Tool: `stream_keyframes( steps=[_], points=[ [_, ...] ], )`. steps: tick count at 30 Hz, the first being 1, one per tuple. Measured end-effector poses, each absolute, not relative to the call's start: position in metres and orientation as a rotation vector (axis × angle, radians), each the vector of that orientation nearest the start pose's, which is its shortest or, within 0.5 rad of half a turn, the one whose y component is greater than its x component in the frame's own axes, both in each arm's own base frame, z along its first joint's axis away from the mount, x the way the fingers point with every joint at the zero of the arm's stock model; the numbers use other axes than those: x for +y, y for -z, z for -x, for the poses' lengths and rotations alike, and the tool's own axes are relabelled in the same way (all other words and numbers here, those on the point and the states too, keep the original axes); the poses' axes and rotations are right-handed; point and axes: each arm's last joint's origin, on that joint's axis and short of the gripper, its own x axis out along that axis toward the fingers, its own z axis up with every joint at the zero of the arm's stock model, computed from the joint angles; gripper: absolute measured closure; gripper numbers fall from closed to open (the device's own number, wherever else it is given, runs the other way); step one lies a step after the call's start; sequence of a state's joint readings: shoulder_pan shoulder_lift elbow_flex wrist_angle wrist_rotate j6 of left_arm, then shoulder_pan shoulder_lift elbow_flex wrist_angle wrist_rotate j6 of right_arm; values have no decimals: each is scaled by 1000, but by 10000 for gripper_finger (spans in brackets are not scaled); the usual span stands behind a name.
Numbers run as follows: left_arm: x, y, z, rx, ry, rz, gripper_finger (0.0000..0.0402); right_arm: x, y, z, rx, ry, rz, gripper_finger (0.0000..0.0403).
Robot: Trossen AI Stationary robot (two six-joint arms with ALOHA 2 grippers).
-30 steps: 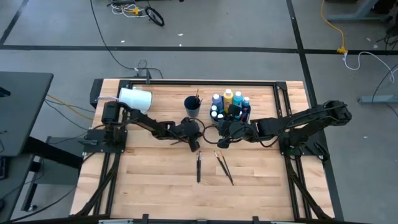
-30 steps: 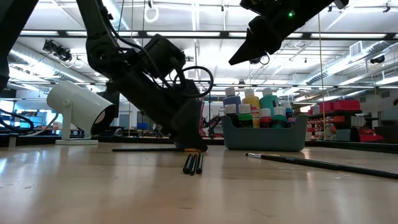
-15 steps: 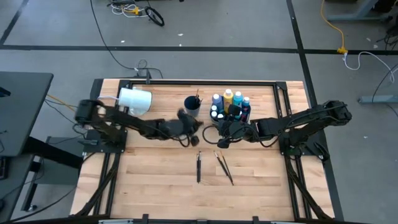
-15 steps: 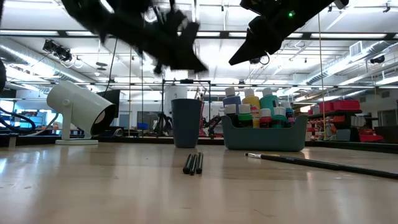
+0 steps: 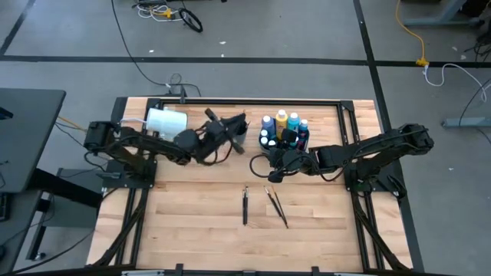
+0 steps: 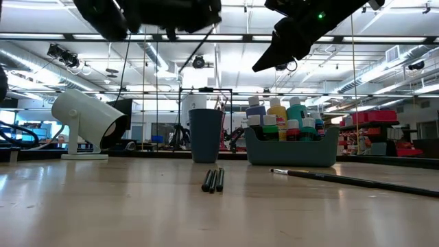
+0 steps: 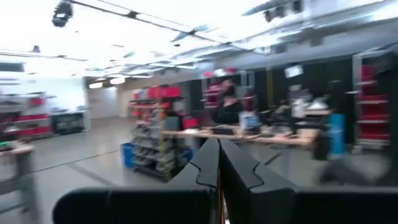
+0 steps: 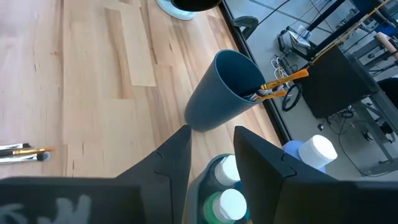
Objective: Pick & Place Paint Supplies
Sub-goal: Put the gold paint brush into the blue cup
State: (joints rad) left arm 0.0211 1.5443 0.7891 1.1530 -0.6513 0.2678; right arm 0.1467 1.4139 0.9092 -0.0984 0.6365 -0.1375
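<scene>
My left gripper is raised high beside the dark blue cup, shut on a thin dark paintbrush that slants down from it in the low view. The cup holds orange-handled brushes. My right gripper hovers open above the white-capped paint bottles in their teal bin, touching nothing. Two groups of brushes lie flat on the table. My left gripper pinches the paintbrush between its two shut fingers; only a thin orange sliver shows between them. The hold is near the brush's upper end. The fingers point about level. The brush hangs slanting below them, clear of the table.
A large white cylinder lies on a stand at the table's far left. The wood between the loose brushes and the near edge is bare. Table frame rails run along the far edge.
My left gripper has risen from the table near the loose brushes and gone toward the far edge, up beside the cup. It has tipped from pointing down to about level. The brush it held at the table has come up with it, lifted clear.
</scene>
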Motion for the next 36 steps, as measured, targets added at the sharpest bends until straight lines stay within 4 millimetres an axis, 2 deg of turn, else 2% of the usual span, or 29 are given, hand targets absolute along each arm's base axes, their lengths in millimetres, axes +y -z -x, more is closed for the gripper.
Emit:
stream_keyframes(
  steps=[3,9,15,24,30,36],
  points=[
    [45,-265,-321,-273,-757,-120,396,26,-247,-297,596,436,363,278],
    [88,-239,-328,-302,-743,-69,395,26,-247,-297,596,436,362,278],
    [111,-222,-330,-347,-704,-112,395,27,-246,-297,597,411,354,278],
    [121,-188,-338,-298,-662,-129,394,29,-247,-298,585,327,325,278],
    [117,-174,-343,-190,-637,-104,376,29,-247,-298,585,328,326,278],
    [112,-170,-345,-142,-662,-124,372,29,-247,-298,586,327,328,278]
  ],
)
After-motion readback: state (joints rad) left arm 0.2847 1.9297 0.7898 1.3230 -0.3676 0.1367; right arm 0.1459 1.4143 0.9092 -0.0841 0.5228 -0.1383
